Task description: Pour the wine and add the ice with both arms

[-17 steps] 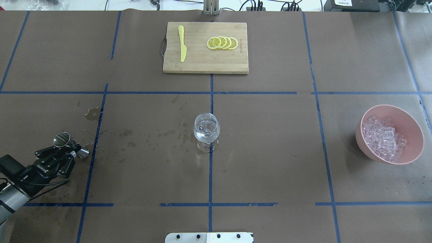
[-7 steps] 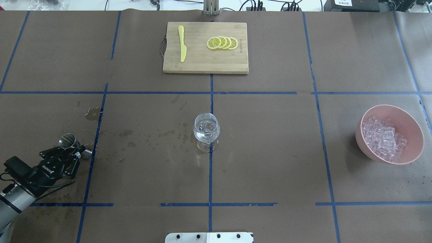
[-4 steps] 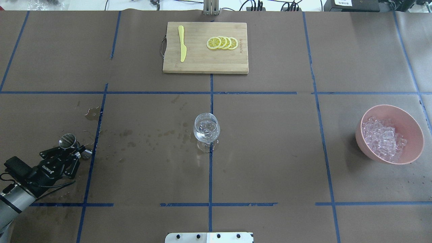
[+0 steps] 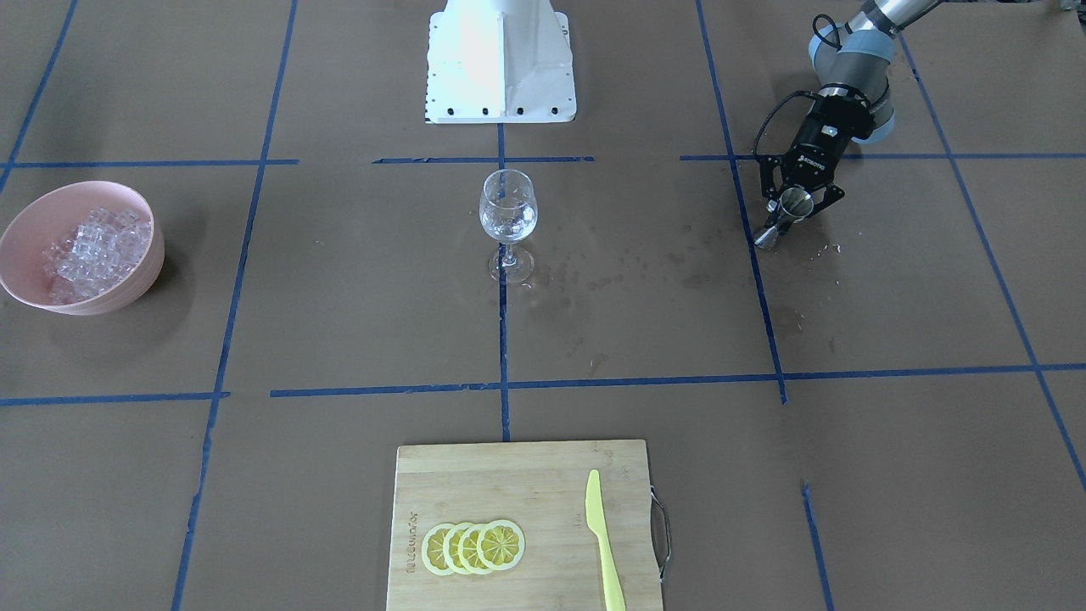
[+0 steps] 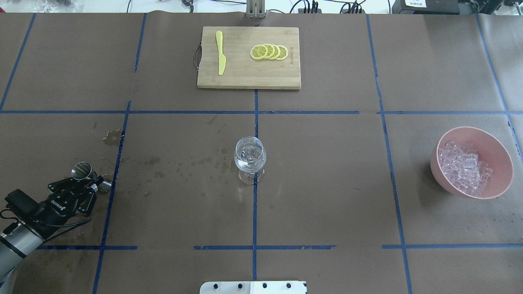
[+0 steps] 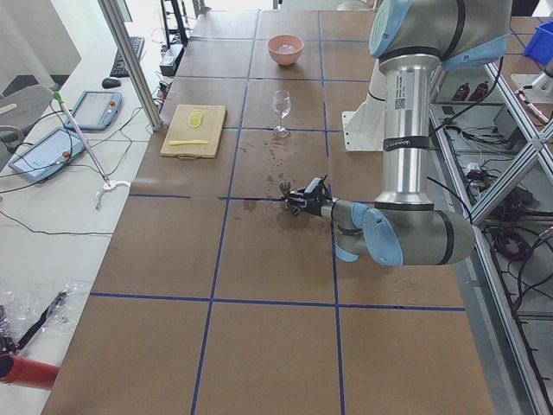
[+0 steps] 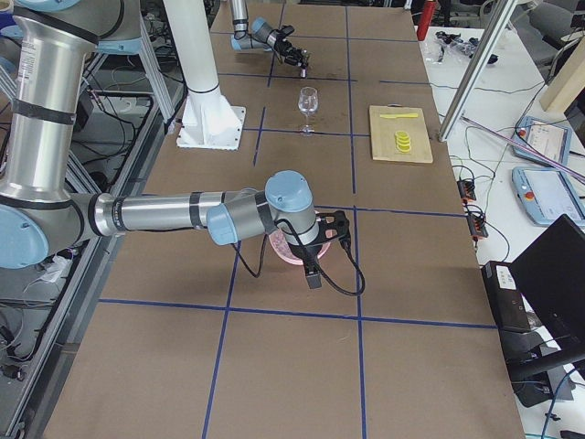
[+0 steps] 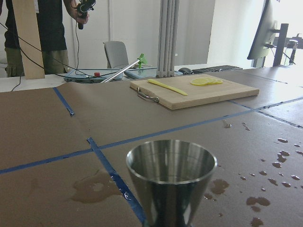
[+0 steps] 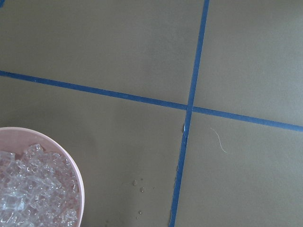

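Brown paper marked off with blue tape covers the counter (image 5: 327, 183), and wet spots (image 5: 184, 165) darken it beside the left end effector (image 5: 90, 184). That end effector, on the left arm (image 5: 14, 241), is closed narrowly around the waist of a steel measuring cup (image 5: 82, 170). The cup stands upright with its open mouth facing up, and whether its base touches the counter cannot be told.

A wine glass (image 5: 250, 157) stands well apart from this end effector, toward the middle of the counter. Beyond the glass, on the far side of the counter, lies a cutting board (image 5: 245, 77) with lemon slices (image 5: 269, 52) and a yellow knife (image 5: 220, 53) on it.

Only the side view shows the right end effector (image 7: 315, 245), on the right arm (image 7: 155, 212), hanging well above the counter beside a pink bowl (image 5: 503, 157). It is wide open. The ice (image 5: 466, 171) is heaped in that bowl, far from the left end effector.
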Motion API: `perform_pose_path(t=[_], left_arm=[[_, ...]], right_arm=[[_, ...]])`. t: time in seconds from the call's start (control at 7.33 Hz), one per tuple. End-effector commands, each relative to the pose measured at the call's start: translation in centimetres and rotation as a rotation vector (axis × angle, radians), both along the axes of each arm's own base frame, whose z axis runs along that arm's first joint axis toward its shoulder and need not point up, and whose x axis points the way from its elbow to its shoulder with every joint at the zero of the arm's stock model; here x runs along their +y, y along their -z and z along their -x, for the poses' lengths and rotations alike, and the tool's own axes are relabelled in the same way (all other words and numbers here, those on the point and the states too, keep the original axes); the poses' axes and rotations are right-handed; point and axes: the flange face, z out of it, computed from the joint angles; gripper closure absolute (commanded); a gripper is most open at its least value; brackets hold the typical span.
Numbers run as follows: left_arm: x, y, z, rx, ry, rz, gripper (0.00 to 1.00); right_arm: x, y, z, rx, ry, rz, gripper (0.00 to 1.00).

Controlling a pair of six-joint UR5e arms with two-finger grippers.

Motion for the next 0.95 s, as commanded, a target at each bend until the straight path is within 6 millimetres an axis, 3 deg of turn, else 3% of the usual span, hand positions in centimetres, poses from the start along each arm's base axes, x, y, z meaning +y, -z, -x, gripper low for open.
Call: perform_pose_path(t=[0.0, 0.27, 0.82], left_arm=[[0.05, 0.05, -0.03, 0.001, -0.001, 0.0, 0.79], [-0.01, 0.05, 0.0, 0.002, 0.0, 0.001, 0.68], [-0.01, 0.11, 0.0, 0.003, 0.0, 0.0, 0.65]], right_arm=[[0.0, 0.01, 0.02, -0.001, 0.001, 0.0, 0.0], [0.0, 0.0, 0.01, 0.0, 0.0, 0.0, 0.0], [-0.06, -0.02, 0.01, 0.0, 0.0, 0.0, 0.0]])
